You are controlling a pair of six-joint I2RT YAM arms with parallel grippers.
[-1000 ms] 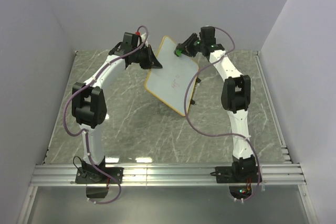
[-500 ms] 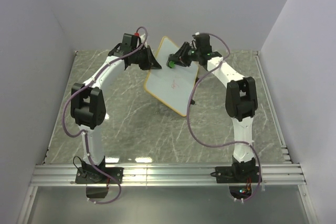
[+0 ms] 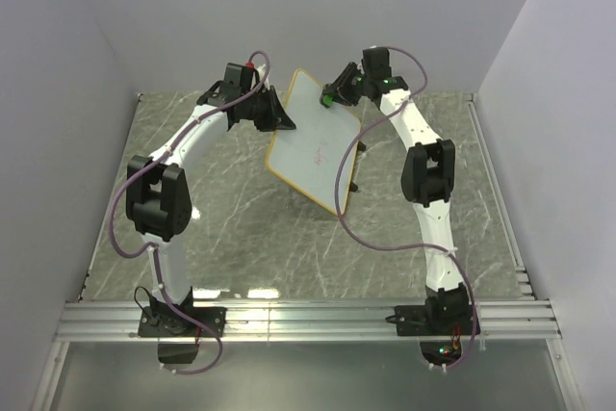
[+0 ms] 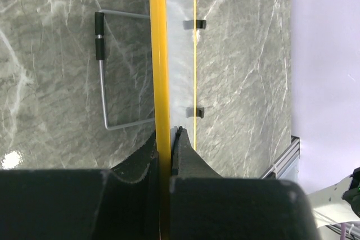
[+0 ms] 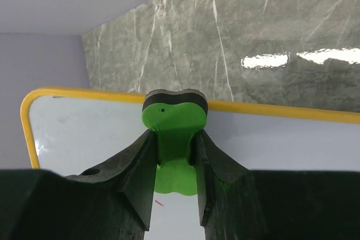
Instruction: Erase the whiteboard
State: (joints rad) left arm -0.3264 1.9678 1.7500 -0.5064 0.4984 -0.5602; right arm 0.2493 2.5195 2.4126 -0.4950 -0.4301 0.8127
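Observation:
The whiteboard (image 3: 310,156), white with a yellow-orange frame, stands tilted over the middle back of the table. My left gripper (image 3: 286,120) is shut on its left edge. In the left wrist view the frame (image 4: 159,54) runs edge-on between the shut jaws of that gripper (image 4: 167,139). My right gripper (image 3: 332,96) is shut on a green eraser (image 5: 174,119) with a black pad. The eraser rests against the board's surface (image 5: 84,133) near its top edge. A small red mark (image 5: 159,202) shows just below the eraser, and faint red scribbles (image 3: 310,151) remain mid-board.
A wire stand (image 4: 101,82) with a black grip sticks out from the back of the board. Two small black feet (image 3: 360,148) show on the board's right edge. Grey walls close in the marble table (image 3: 241,238) at the back and sides.
The right gripper swept the eraser down-left across the board half a second ago, then back up to the top edge. The left gripper and board barely shifted.

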